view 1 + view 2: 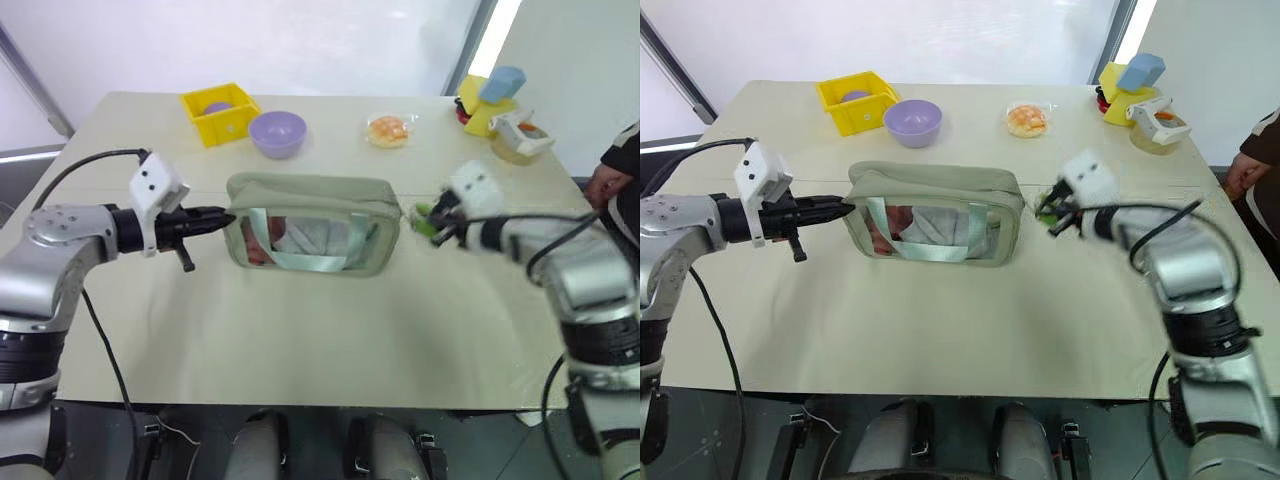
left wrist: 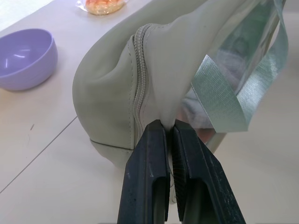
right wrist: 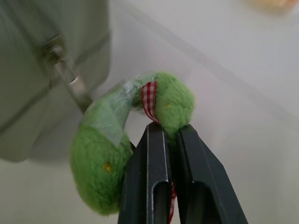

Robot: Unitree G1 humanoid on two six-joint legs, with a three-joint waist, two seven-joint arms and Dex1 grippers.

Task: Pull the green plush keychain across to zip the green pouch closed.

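Note:
The green pouch stands on the table in the middle, clear window and mint strap facing me. My left gripper is shut on the fabric at the pouch's left end, beside the zipper seam. The green plush keychain, fuzzy with a red checked ribbon, hangs just off the pouch's right end on a metal link. My right gripper is shut on the keychain there.
A purple bowl and a yellow bin sit behind the pouch. A wrapped bun lies at the back, with toys and a box at the far right corner. A person's arm shows at the right edge.

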